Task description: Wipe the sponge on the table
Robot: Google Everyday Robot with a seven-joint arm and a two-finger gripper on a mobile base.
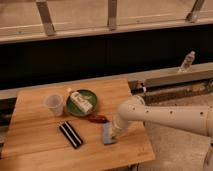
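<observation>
I observe the sponge [106,134] lying flat on the desk [35,147], touching the gripper [116,131], which bears on its right edge; whether the gripper is clamped or spread I cannot tell. The black striped block [70,134] lies left of the gripper, the green plate [89,96] and cup [54,104] beyond it.

sponge [106,135]: light blue, plain
table [35,145]: light brown wood, with long plank grain
plate [91,96]: green, plain
packet [80,102] on the plate: mostly white
cup [54,104]: pale, half see-through
block [71,134]: black, with pale stripes along it
small object [98,118] beside the plate: reddish brown
arm [165,116]: cream white, with small dark dots
gripper [115,131]: cream white, at the sponge's right edge
</observation>
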